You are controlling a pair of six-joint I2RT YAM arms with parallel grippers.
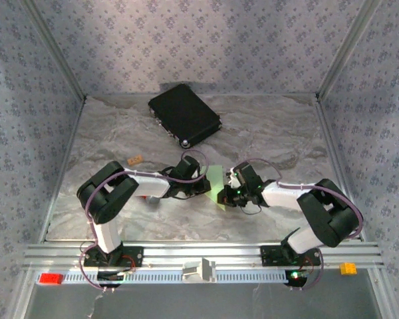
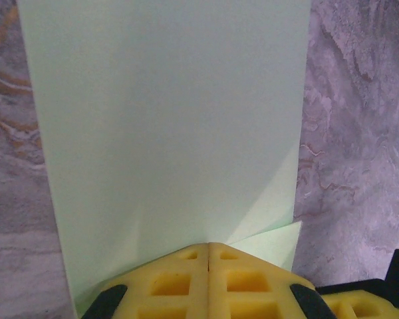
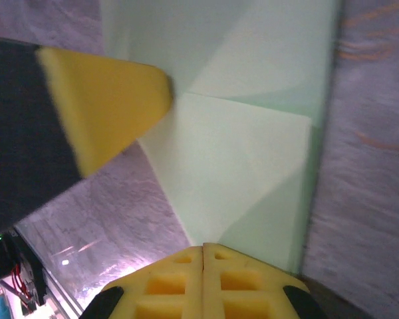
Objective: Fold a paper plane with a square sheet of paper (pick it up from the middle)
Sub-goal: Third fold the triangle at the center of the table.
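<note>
The square sheet of paper [image 1: 217, 179] is light green and lies on the marbled table between my two arms, with a triangular flap folded over it [image 3: 239, 166]. My left gripper [image 1: 207, 189] is shut, and its yellow tips [image 2: 208, 247] rest on the sheet [image 2: 166, 119] at the far end of the fold, with nothing visible in the seam between the fingers. In the right wrist view, one left finger [image 3: 113, 100] touches the flap's far corner. My right gripper [image 3: 204, 248] [image 1: 225, 194] is shut, with the flap's near corner running into its tips and a shadow under the flap.
A black rectangular case [image 1: 185, 114] lies at the back of the table [image 1: 279, 133]. A small orange block [image 1: 135, 159] sits behind the left arm. On the front rail [image 1: 253, 252] are a red block [image 1: 51, 278], a white bracket [image 1: 198, 270] and an orange block [image 1: 348, 268]. Patterned walls enclose three sides.
</note>
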